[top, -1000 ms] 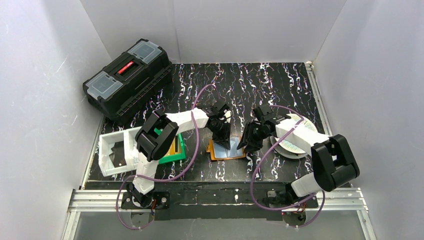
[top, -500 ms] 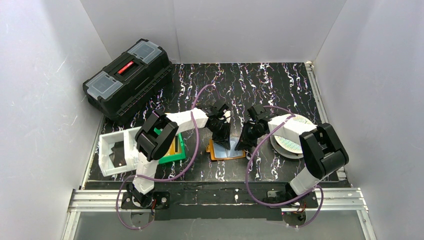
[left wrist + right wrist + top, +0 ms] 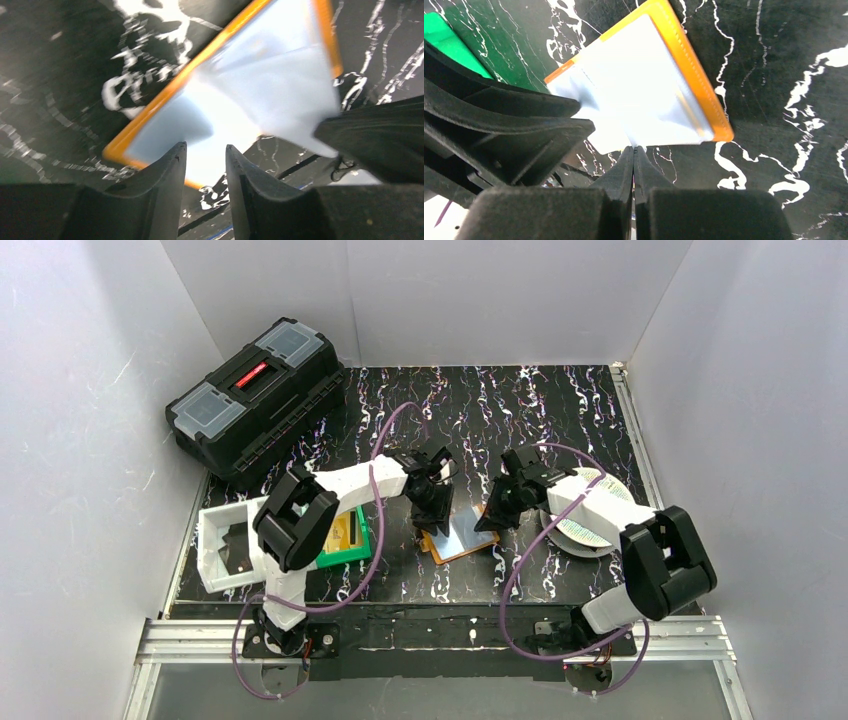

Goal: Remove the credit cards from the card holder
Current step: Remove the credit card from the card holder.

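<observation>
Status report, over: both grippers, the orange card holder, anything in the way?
Left gripper open, nothing between fingers. Right gripper shut at the open orange leather-like card holder's silvery edge; grip unclear. Nothing else in the way.

Toolbox (image 3: 255, 400), card holder (image 3: 462, 537) on marbled table (image 3: 520, 405)

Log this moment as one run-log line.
wallet: open, inside up | left pincer: open over wallet | right pincer: shut at wallet edge, grip unclear | gold card: in green bin
</observation>
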You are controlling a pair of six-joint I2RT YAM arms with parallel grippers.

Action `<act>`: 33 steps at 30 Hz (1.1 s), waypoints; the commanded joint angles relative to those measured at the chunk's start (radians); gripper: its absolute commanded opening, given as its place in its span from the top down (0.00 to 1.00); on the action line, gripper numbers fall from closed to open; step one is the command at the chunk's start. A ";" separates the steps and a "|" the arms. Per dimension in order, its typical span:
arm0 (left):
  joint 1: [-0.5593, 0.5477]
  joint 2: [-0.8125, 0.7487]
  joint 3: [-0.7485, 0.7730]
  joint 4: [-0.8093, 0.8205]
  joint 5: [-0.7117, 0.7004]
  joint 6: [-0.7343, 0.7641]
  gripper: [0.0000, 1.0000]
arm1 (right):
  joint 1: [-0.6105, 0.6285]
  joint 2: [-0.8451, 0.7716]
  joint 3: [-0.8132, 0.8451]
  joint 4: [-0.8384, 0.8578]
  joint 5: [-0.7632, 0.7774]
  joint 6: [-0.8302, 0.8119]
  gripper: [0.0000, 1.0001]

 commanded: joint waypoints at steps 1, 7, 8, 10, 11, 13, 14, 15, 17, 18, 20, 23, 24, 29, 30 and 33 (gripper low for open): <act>0.016 -0.116 -0.063 -0.086 -0.132 -0.016 0.68 | 0.001 -0.060 0.000 -0.048 0.077 -0.014 0.99; 0.026 -0.133 -0.108 -0.074 -0.148 -0.027 0.76 | 0.023 -0.043 0.016 -0.033 0.032 -0.047 0.99; 0.026 -0.131 -0.108 -0.074 -0.151 -0.031 0.78 | 0.035 -0.036 0.022 -0.028 0.028 -0.051 0.99; 0.026 -0.130 -0.110 -0.073 -0.153 -0.032 0.81 | 0.064 -0.022 0.034 -0.021 0.027 -0.052 0.99; 0.027 -0.130 -0.110 -0.073 -0.152 -0.034 0.82 | 0.077 -0.015 0.040 -0.016 0.023 -0.053 0.99; 0.031 -0.131 -0.110 -0.073 -0.153 -0.035 0.85 | 0.105 0.001 0.055 -0.009 0.017 -0.053 0.99; 0.033 -0.130 -0.109 -0.073 -0.152 -0.034 0.86 | 0.118 0.010 0.062 -0.006 0.014 -0.055 0.99; 0.033 -0.129 -0.110 -0.072 -0.150 -0.033 0.86 | 0.131 0.019 0.072 -0.006 0.013 -0.056 0.96; 0.040 -0.130 -0.110 -0.072 -0.146 -0.033 0.88 | 0.154 0.032 0.092 -0.006 0.014 -0.060 0.87; 0.041 -0.132 -0.110 -0.073 -0.145 -0.033 0.88 | 0.163 0.037 0.099 -0.004 0.017 -0.062 0.83; 0.044 -0.135 -0.108 -0.076 -0.145 -0.033 0.90 | 0.175 0.047 0.109 0.008 0.015 -0.061 0.76; 0.051 -0.144 -0.100 -0.104 -0.169 -0.036 0.91 | 0.189 0.070 0.132 0.022 0.004 -0.062 0.64; 0.052 -0.152 -0.097 -0.117 -0.182 -0.038 0.91 | 0.195 0.078 0.142 0.019 0.006 -0.061 0.59; 0.060 -0.215 -0.083 -0.189 -0.254 -0.044 0.92 | 0.218 0.110 0.165 0.031 0.010 -0.060 0.48; 0.062 -0.235 -0.079 -0.203 -0.268 -0.047 0.92 | 0.220 0.121 0.169 0.038 0.003 -0.058 0.47; 0.062 -0.313 -0.068 -0.243 -0.258 -0.055 0.92 | 0.230 0.211 0.181 0.096 -0.041 -0.027 0.34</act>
